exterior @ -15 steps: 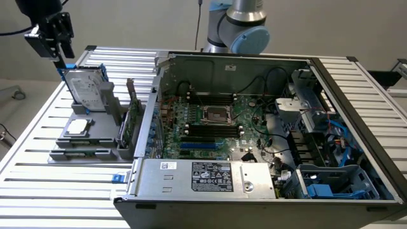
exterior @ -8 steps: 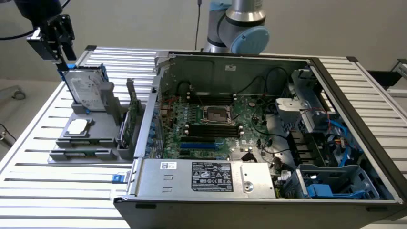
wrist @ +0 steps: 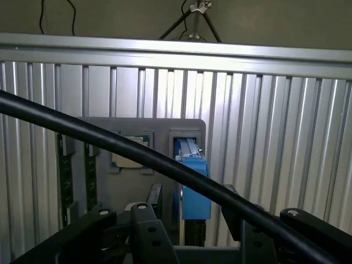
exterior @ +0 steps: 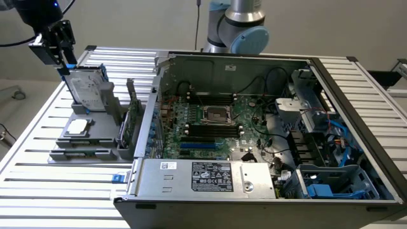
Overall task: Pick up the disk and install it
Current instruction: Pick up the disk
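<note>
Hovers with claw [exterior: 64,64] spread over the upright disk [exterior: 86,88]: likely stiff, weighty, shock-shy (best pinched by blue frame [wrist: 192,184]).

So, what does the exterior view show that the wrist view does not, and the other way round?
The exterior view adds the open computer case with its motherboard, and the arm's blue-capped joint. The wrist view adds a black cable crossing the picture and thin stand legs beyond the slatted table. Both share that table, the grey holder, the square chip, the disk upright in the holder, and the gripper above it, jaws open either side of its blue carrier.
</note>
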Robot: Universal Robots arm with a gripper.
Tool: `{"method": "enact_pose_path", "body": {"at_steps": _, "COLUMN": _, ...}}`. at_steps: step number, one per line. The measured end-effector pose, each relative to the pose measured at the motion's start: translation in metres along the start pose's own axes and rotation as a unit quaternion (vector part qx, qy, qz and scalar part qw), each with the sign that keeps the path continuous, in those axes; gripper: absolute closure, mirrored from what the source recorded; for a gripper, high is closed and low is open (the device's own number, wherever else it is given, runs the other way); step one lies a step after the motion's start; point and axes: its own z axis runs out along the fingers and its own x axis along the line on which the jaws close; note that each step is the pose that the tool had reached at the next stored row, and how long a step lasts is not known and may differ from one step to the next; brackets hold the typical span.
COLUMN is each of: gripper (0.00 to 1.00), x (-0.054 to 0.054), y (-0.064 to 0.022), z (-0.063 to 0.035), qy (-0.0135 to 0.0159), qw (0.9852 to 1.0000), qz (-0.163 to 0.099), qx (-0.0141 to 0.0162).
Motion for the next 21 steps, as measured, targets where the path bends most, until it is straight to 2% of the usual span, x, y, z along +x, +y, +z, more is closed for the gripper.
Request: {"method": "enact_pose_path", "body": {"at_steps": 21, "gripper": 0.44, "x": -0.002, "y": 0.0041, "z": 0.0373, "qy": -0.0003, "qw": 1.0000, "qz": -0.002, "qx": 0.0040}}
